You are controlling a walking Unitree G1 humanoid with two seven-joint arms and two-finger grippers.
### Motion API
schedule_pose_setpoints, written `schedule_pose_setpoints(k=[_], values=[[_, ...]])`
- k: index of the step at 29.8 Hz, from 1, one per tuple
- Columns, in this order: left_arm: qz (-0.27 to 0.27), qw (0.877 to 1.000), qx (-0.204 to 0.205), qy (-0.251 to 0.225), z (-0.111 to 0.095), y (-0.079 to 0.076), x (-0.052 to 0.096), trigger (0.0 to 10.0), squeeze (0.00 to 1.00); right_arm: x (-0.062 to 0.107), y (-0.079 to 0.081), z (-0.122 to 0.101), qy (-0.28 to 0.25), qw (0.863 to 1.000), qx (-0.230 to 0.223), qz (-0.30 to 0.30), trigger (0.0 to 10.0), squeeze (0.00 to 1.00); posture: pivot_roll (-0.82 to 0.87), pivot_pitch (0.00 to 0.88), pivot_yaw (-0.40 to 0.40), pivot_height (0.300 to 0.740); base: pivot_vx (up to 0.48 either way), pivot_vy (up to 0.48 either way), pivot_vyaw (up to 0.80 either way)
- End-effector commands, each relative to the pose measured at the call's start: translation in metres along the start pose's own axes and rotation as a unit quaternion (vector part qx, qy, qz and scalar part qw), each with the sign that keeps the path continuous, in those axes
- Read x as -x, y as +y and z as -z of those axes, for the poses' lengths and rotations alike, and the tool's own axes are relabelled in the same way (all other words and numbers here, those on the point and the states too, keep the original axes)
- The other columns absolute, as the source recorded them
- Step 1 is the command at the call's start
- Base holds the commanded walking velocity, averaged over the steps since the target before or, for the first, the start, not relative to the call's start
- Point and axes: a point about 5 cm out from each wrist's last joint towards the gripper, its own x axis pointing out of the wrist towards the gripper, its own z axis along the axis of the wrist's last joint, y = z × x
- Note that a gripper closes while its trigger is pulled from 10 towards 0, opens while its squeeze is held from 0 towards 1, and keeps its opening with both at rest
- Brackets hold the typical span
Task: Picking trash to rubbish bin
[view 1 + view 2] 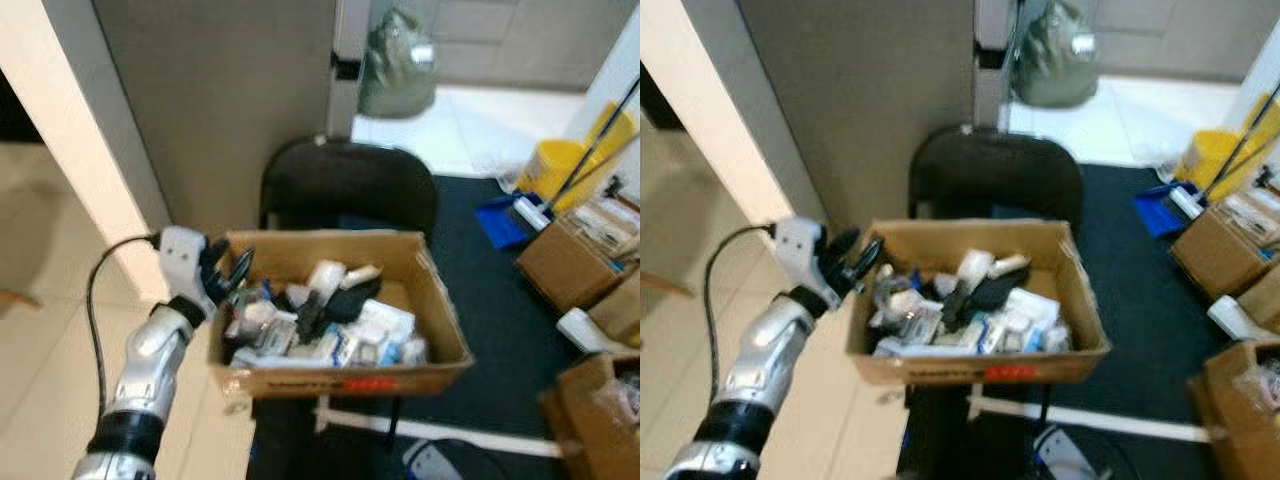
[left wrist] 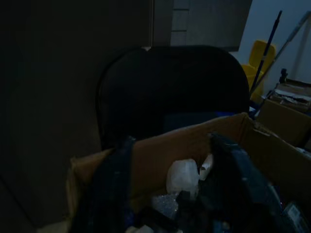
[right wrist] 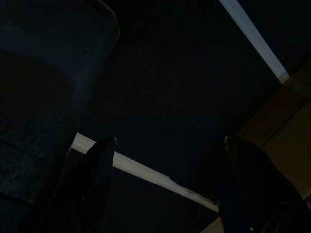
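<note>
Left pincer [image 1: 228, 272] hovers spread and empty at the box's [image 1: 420, 262] 9 o'clock rim; trash [image 1: 325, 320] fills it. Right pincer [image 3: 167, 184] hangs agape, idle. Much left.

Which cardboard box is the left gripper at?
The trash-filled box on the black chair; the left gripper is open at its left edge. Other boxes sit on the floor, right.

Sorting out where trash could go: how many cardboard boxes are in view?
At least 4, maybe more out of frame. One trash-filled cardboard box sits on the black chair, beside the left gripper. Two more boxes stand on the floor at right; a fourth box at lower right.
</note>
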Motion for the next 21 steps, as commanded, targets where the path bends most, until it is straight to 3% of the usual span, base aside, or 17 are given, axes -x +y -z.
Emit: schedule_pose_setpoints(k=[1,6,8,9,17,21], values=[[0.007,1.0,0.008,0.001,0.002,-0.001,0.004,10.0,1.0,-0.001,0.013,0.01,0.014,1.0,-0.005,-0.021,10.0,0.0,0.06,0.052,0.034,0.74,0.0,0.0,0.0],[0.019,1.0,0.015,-0.013,-0.005,-0.003,0.001,10.0,1.0,0.0,0.012,0.018,0.02,1.0,-0.007,-0.02,10.0,0.0,0.06,0.051,0.04,0.74,0.0,0.0,0.0],[0.028,0.999,0.036,-0.018,-0.008,-0.007,0.0,10.0,1.0,0.0,0.012,0.019,0.02,1.0,-0.009,-0.019,10.0,0.0,0.06,0.051,0.043,0.74,0.0,0.0,0.0],[0.034,0.998,0.042,-0.014,-0.009,-0.009,-0.001,10.0,0.0,0.0,0.012,0.02,0.02,1.0,-0.01,-0.019,10.0,0.0,0.06,0.051,0.045,0.74,0.0,0.0,0.0],[0.069,0.995,0.06,0.042,0.01,-0.035,-0.001,10.0,0.0,0.0,0.015,0.016,0.014,0.999,-0.03,-0.017,10.0,0.0,0.06,0.058,0.055,0.74,0.0,0.0,0.0],[0.083,0.993,0.071,0.052,0.015,-0.046,-0.001,10.0,0.0,0.0,0.008,0.011,0.0,0.998,-0.056,-0.003,10.0,0.0,0.05,0.061,0.055,0.74,-0.312,0.0,0.0]])
